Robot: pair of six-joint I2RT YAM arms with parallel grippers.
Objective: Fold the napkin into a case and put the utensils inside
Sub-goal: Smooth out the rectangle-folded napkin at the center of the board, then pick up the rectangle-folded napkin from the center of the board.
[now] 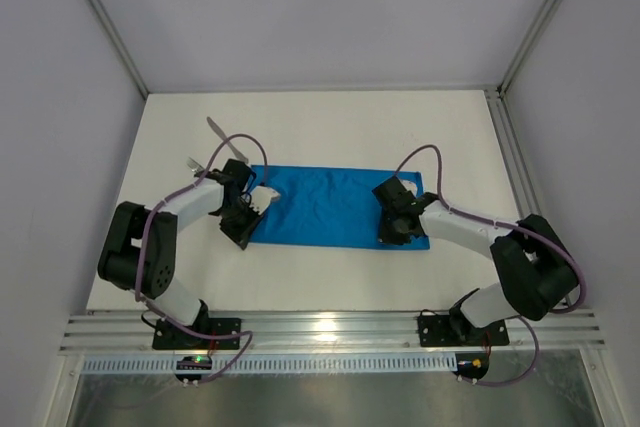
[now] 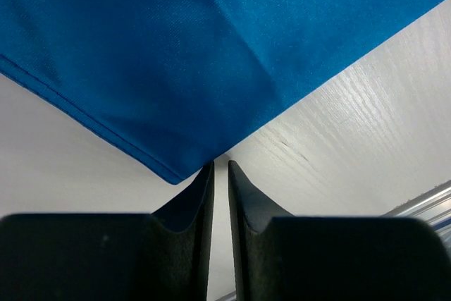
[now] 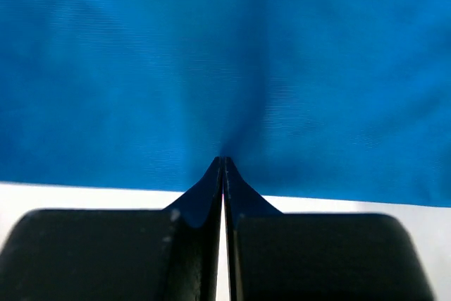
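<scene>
Right pincer (image 3: 223, 161) is pressed together, with a tuck of napkin (image 1: 330, 207) pinched just inside the edge at its right end and the cloth puckered at the tips. Left pincer (image 2: 220, 166) is held a slit apart, nothing seen in the gap, tips just beside a left-end corner. Napkin is laid as an oblong mid-table (image 1: 330, 127); knife (image 1: 219, 133) and fork (image 1: 196, 162) are set on the table beyond its left end, apart from it.

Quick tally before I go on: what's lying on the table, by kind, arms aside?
blue napkin: 1
silver utensils: 2 (too small to tell knife from fork)
Total: 3
</scene>
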